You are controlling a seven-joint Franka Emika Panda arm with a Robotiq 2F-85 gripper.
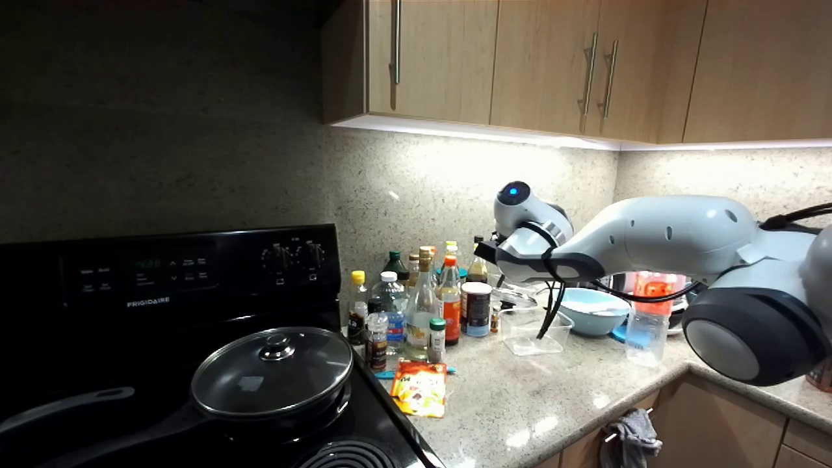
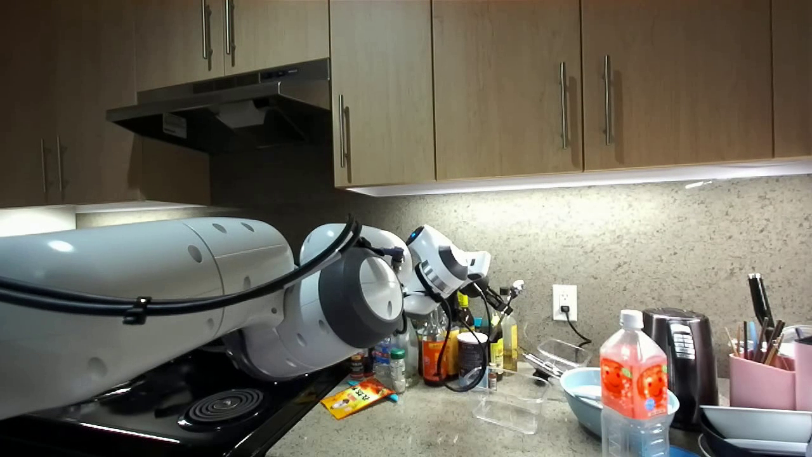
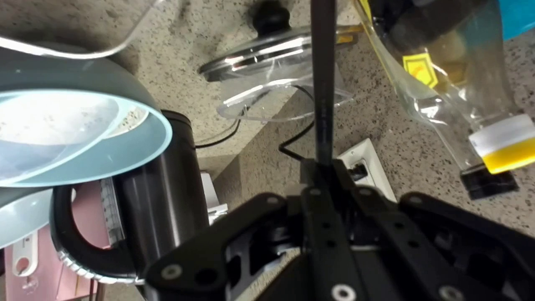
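Observation:
My gripper (image 3: 324,169) is shut on a thin dark rod (image 3: 323,83), which runs up out of the wrist view. In an exterior view the gripper (image 2: 505,309) hangs above the back of the counter. A small silvery piece (image 2: 517,287) shows at its tip; I cannot tell if it belongs to the rod. In the wrist view, a glass lid with a black knob (image 3: 271,19) and a clear plastic piece (image 3: 259,102) lie behind the rod. A clear bottle with a yellow label (image 3: 420,70) is to the right. A blue bowl (image 3: 129,154) and black kettle (image 3: 171,196) are left.
Several bottles (image 1: 423,305) stand by the wall. A clear container (image 1: 533,344) and an orange packet (image 1: 419,389) lie on the counter. A lidded pan (image 1: 273,390) sits on the stove. A red-labelled bottle (image 2: 634,381) stands right. A wall outlet (image 2: 564,298) and cabinets (image 2: 507,95) are behind.

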